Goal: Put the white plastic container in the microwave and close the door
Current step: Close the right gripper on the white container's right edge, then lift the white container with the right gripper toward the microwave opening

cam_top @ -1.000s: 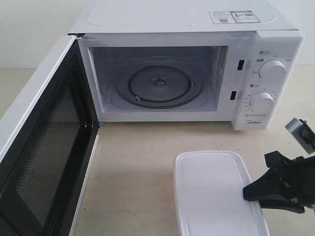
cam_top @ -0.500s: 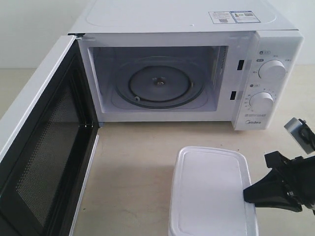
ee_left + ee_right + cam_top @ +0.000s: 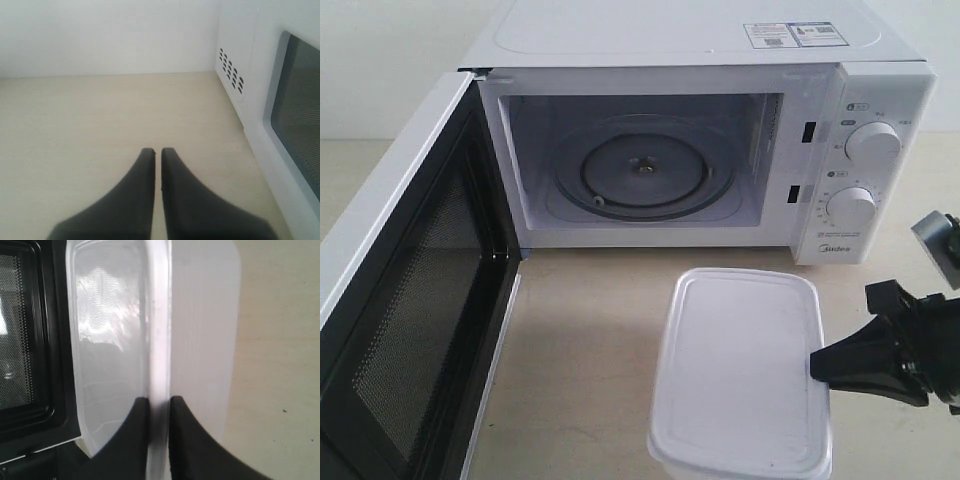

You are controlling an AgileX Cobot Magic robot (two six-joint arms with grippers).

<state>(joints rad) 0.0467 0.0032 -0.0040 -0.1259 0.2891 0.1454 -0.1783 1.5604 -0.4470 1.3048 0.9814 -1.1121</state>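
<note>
The white plastic container [image 3: 740,370] is clamped at its right rim by the right gripper [image 3: 159,402], on the near side of the microwave [image 3: 680,40], whose door [image 3: 410,300] is swung out left. The left gripper [image 3: 157,152] is pressed together, nothing held.

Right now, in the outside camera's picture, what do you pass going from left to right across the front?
door → container → right fingers, pinching the container's right rim.
</note>
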